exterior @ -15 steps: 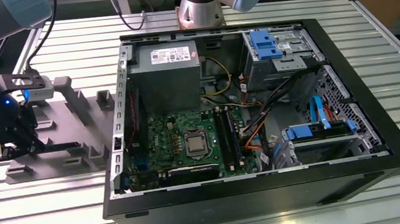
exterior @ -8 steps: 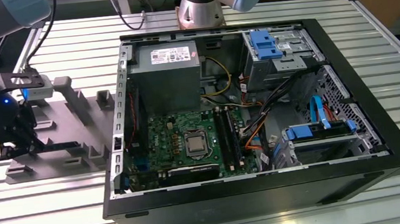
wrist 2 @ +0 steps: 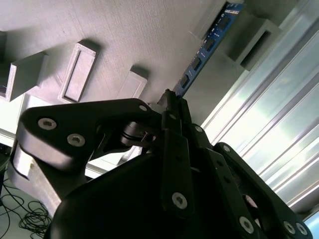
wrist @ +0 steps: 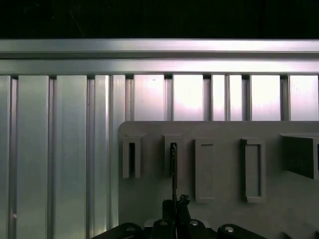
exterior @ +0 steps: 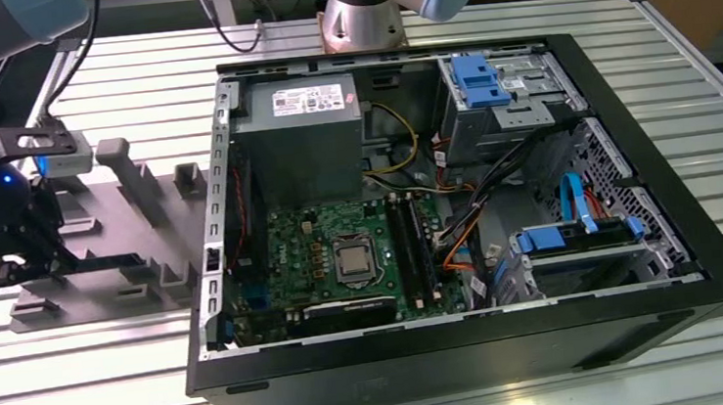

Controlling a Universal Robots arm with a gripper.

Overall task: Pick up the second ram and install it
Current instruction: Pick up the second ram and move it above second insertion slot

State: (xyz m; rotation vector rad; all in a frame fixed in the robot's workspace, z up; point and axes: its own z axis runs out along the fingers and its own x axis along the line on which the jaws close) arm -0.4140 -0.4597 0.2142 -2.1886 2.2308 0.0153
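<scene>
Seemingly mid-pickup — gripper (wrist 2: 169, 98) jaws clamped on the second ram (wrist 2: 207, 44) in the grey tray (wrist 2: 124, 30) slots; next likely needs a straight lift.

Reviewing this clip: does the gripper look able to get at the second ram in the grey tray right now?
Probably yes: the gripper sits right at the near end of the second ram, with nothing between them. The raised blocks of the grey tray stand aside.
</scene>
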